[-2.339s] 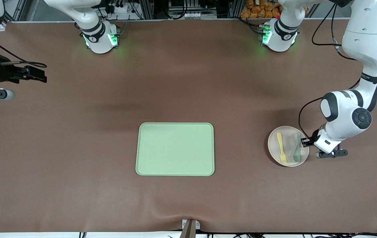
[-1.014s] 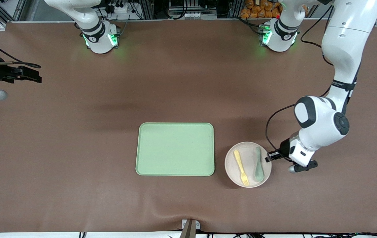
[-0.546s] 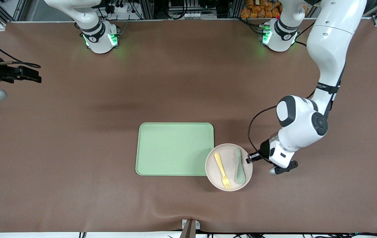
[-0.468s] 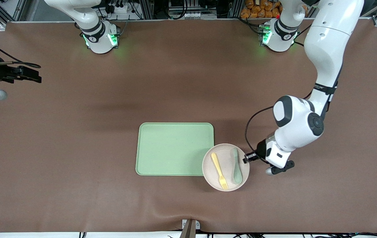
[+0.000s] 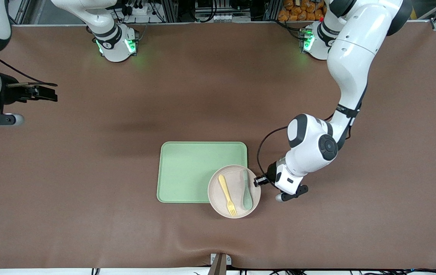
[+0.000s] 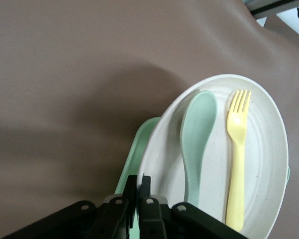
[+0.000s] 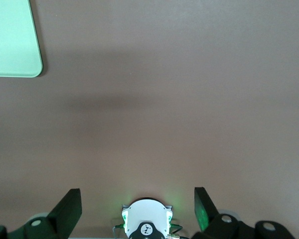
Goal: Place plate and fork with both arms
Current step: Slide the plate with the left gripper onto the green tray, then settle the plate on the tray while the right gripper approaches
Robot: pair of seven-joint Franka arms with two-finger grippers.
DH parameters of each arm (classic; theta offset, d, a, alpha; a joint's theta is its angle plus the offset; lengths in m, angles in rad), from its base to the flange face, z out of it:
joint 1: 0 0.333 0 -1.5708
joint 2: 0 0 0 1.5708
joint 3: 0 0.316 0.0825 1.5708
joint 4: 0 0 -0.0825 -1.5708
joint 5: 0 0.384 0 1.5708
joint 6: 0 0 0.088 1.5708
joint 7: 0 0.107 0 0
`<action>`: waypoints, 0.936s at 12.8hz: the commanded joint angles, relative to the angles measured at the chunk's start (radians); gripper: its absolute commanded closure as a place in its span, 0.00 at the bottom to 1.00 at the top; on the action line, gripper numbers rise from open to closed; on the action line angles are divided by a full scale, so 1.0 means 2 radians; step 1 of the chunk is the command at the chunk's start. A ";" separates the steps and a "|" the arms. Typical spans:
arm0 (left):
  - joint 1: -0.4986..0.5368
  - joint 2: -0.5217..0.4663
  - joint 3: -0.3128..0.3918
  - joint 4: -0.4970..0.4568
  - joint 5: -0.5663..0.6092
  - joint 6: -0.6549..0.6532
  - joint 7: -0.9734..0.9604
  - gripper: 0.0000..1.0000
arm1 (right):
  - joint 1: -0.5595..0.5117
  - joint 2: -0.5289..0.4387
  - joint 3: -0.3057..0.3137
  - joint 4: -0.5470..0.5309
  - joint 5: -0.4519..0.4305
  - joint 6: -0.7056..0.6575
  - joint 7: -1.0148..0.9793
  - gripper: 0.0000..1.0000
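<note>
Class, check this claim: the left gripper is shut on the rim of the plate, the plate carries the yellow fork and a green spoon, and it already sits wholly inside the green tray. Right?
Not quite. The plate only overlaps one corner of the tray; the front view shows much of it past the tray's edge. The rest holds: the left gripper is shut on its rim, and the fork and spoon lie on it.

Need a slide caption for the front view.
Left end effector carries plate holding fork and spoon over tray corner; right arm waits.
</note>
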 commanded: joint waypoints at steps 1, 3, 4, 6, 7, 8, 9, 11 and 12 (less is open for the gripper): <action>-0.028 0.036 0.006 0.035 -0.011 0.042 -0.008 1.00 | 0.000 0.019 0.000 0.008 0.009 -0.002 -0.004 0.00; -0.047 0.046 0.007 0.039 -0.010 0.061 -0.019 1.00 | 0.001 0.029 0.000 0.008 0.022 0.005 -0.004 0.00; -0.053 0.047 0.012 0.039 -0.011 0.064 -0.019 1.00 | 0.001 0.035 0.000 0.007 0.029 0.008 -0.004 0.00; -0.064 0.061 0.012 0.040 -0.011 0.090 -0.021 1.00 | 0.001 0.047 0.000 0.008 0.049 0.011 -0.005 0.00; -0.070 0.065 0.012 0.040 -0.011 0.101 -0.021 1.00 | 0.003 0.052 0.000 0.008 0.058 0.021 -0.005 0.00; -0.070 0.066 0.013 0.038 -0.010 0.103 -0.020 1.00 | 0.011 0.053 0.001 0.008 0.062 0.036 -0.004 0.00; -0.069 0.065 0.013 0.037 -0.008 0.103 -0.019 1.00 | 0.023 0.059 0.001 0.008 0.063 0.045 -0.004 0.00; -0.068 0.063 0.014 0.034 -0.006 0.103 -0.018 1.00 | 0.046 0.067 0.001 0.007 0.063 0.069 -0.004 0.00; -0.067 0.059 0.015 0.025 -0.007 0.103 -0.019 1.00 | 0.055 0.074 0.001 0.008 0.063 0.078 -0.003 0.00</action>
